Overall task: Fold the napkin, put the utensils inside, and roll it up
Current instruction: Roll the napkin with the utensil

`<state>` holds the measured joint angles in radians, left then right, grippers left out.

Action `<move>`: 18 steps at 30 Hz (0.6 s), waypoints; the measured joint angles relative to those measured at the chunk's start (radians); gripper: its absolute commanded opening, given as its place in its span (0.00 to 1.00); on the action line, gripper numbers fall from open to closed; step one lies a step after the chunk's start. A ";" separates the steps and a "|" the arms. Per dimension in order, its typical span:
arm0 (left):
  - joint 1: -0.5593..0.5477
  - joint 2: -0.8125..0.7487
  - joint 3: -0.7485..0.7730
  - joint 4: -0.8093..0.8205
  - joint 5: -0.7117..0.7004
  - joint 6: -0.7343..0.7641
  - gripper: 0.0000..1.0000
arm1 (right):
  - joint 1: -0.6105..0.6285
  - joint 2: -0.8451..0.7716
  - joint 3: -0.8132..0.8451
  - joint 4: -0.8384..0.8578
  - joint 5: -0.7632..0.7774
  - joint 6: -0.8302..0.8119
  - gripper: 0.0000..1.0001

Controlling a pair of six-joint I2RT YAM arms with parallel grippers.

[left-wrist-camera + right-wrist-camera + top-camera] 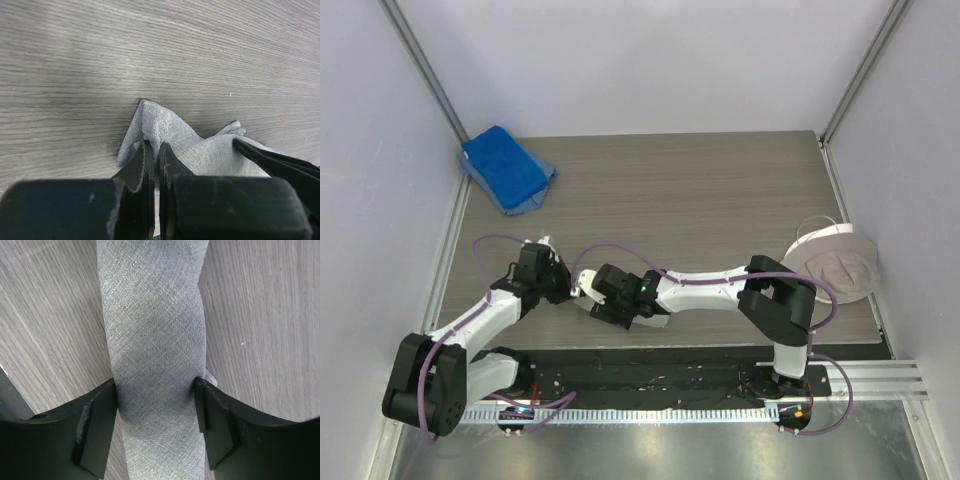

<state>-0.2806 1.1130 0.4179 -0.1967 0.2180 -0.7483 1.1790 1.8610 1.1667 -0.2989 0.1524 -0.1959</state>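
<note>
Pale walls close in a wood-grain table (700,190), and both arms reach to one spot near its front edge, left of centre. The napkin (170,132) lies there on the bare wood, almost wholly hidden under the two wrists in the overhead view. It is not spread flat. From the right wrist it reads as a narrow grey band running away from the camera, several layers thick by the look of it. From the left wrist one end rises in a crumpled peak. The left gripper (155,147) is clamped tight on that end, jaws nearly together with cloth pinched between them. The right gripper (156,390) stands much wider, its pads (90,427) pressed against the two long sides of the band, which narrows slightly where they meet it, so it seems to be holding the cloth across its width. No utensils show in any view. They may be wrapped inside the band or lie somewhere hidden, and the pictures cannot settle which. My judgement is that the folding is done and the rolling is either under way or nearly finished, with tightening and release left. If the utensils are not inside, that step remains too. No container of any kind is in view. The only other things on the table are a blue towel (507,167) in the far left corner and a beige-grey cloth (835,262) at the right edge, the towel well apart from the arms, the cloth right by the right arm's elbow in the overhead view.
</note>
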 measured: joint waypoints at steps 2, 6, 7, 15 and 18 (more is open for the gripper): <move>0.000 0.000 0.000 0.004 0.006 0.005 0.23 | -0.021 0.008 0.010 -0.009 -0.045 0.004 0.62; 0.001 -0.008 0.006 0.003 0.010 0.025 0.51 | -0.069 0.034 0.048 -0.051 -0.157 0.014 0.45; 0.001 -0.017 0.008 0.000 0.006 0.025 0.54 | -0.081 0.043 0.063 -0.066 -0.181 0.014 0.43; 0.001 -0.204 0.007 -0.059 -0.069 0.045 0.67 | -0.208 0.092 0.139 -0.144 -0.478 0.055 0.35; 0.001 -0.278 -0.008 -0.061 -0.088 0.045 0.67 | -0.256 0.116 0.154 -0.164 -0.616 0.077 0.35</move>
<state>-0.2798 0.8352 0.4099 -0.2577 0.1299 -0.7033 0.9230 1.9774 1.3205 -0.4633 -0.4633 -0.1188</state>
